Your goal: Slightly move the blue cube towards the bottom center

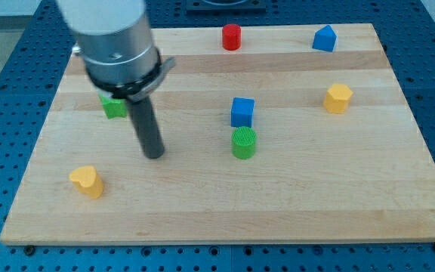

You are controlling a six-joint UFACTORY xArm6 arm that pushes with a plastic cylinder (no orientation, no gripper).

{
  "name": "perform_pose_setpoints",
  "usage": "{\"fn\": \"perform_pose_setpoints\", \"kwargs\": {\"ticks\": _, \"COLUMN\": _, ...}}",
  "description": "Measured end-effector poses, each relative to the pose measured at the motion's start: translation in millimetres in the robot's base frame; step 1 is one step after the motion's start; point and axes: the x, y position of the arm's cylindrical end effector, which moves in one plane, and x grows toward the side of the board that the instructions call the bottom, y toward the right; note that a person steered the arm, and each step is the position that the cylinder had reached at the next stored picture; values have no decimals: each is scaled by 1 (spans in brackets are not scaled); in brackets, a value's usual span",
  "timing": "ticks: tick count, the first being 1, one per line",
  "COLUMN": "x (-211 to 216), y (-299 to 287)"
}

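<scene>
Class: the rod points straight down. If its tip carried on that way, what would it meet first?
Only the wooden board itself; my tip appears to rest on bare wood, touching no block.

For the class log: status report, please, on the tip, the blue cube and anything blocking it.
My tip on the board, left of the blue cube, apart. Green cylinder block touches the cube's bottom side, in the path.

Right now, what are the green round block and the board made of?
The green cylinder looks like matte plastic, maybe 3D-printed: fine ridges line its top. The board looks like pale wood with a smooth finish: joined strips and grain streaks show.
</scene>
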Motion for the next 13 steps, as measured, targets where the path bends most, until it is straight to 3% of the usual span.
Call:
{"fn": "perform_pose_setpoints", "kwargs": {"ticks": 4, "x": -15, "y": 151}}
{"fn": "perform_pose_setpoints", "kwargs": {"ticks": 5, "x": -35, "y": 169}}
{"fn": "perform_pose_setpoints", "kwargs": {"ticks": 8, "x": -93, "y": 163}}
{"fn": "perform_pose_setpoints", "kwargs": {"ticks": 11, "x": -87, "y": 136}}
{"fn": "perform_pose_setpoints", "kwargs": {"ticks": 13, "x": -52, "y": 136}}
